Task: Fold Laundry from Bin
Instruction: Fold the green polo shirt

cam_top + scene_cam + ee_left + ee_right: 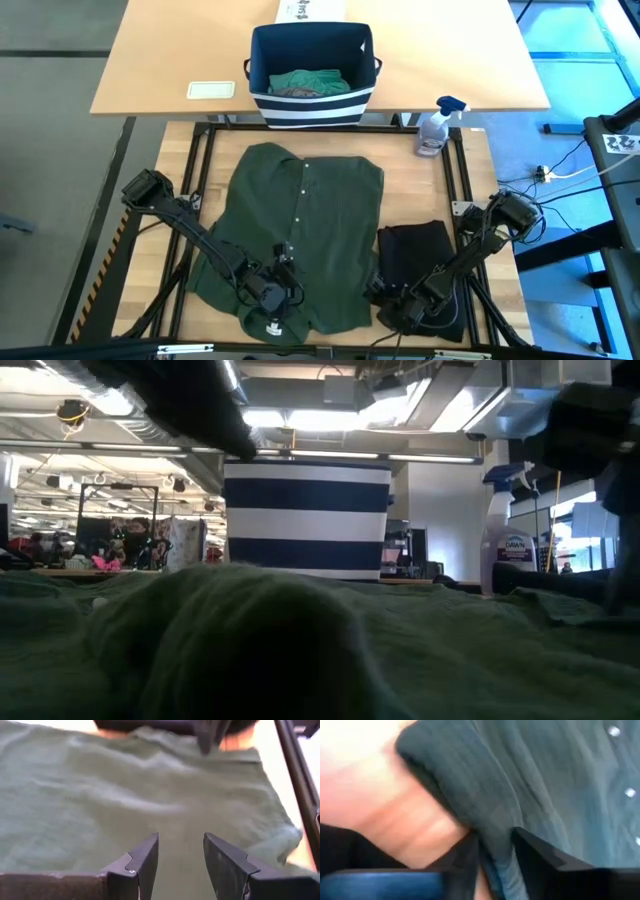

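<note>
Wooden bench carries our green shirt spread flat, bin beyond. Right fingers are closing around its near right hem; left fingers hover parted, empty. We should lift evenly. Only the right wrist view shows that hem between still-parted fingers.

Green button shirt spread flat mid-table; black garment folded beside it; striped navy bin holds teal cloth.
</note>
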Controlling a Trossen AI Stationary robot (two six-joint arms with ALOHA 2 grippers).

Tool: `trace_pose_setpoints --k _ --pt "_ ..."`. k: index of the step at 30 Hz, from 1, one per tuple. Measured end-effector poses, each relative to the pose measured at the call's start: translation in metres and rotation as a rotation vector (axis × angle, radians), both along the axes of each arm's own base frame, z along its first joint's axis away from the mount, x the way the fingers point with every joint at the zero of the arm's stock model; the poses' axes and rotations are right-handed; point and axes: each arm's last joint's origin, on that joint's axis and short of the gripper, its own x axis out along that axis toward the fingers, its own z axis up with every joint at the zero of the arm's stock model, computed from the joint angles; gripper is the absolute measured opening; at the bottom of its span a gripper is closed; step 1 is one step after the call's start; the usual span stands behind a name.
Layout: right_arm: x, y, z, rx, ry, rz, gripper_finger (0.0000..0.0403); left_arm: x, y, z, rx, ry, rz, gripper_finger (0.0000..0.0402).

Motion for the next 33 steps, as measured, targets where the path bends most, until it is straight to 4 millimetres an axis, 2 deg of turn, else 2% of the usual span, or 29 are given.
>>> trace_pose_setpoints --k 5,7,13,20,22,33 --pt "0.007 0.003 0.009 -0.041 -0.079 -0.069 0.0020 0.002 -0.001 0.002 0.013 -0.026 -0.024 0.0151" --pt "0.011 0.007 0.016 -0.021 -0.095 -0.071 0.0009 0.002 -0.001 0.002 0.012 -0.026 -0.024 0.0151" --pt "0.013 0.015 0.026 0.096 0.014 -0.086 0.0057 0.001 -0.003 0.002 0.011 -0.026 -0.029 0.0151" --pt "0.017 0.021 0.044 0.125 0.085 -0.139 0.0096 0.001 -0.003 0.002 0.022 -0.024 -0.040 0.0151" --pt "0.018 0.022 0.049 0.131 0.112 -0.129 0.0102 0.001 -0.003 0.002 0.022 -0.024 -0.040 0.0151" --pt "0.013 0.022 0.046 0.143 0.217 -0.083 0.0111 0.001 -0.003 0.002 0.022 -0.024 -0.040 0.0151"
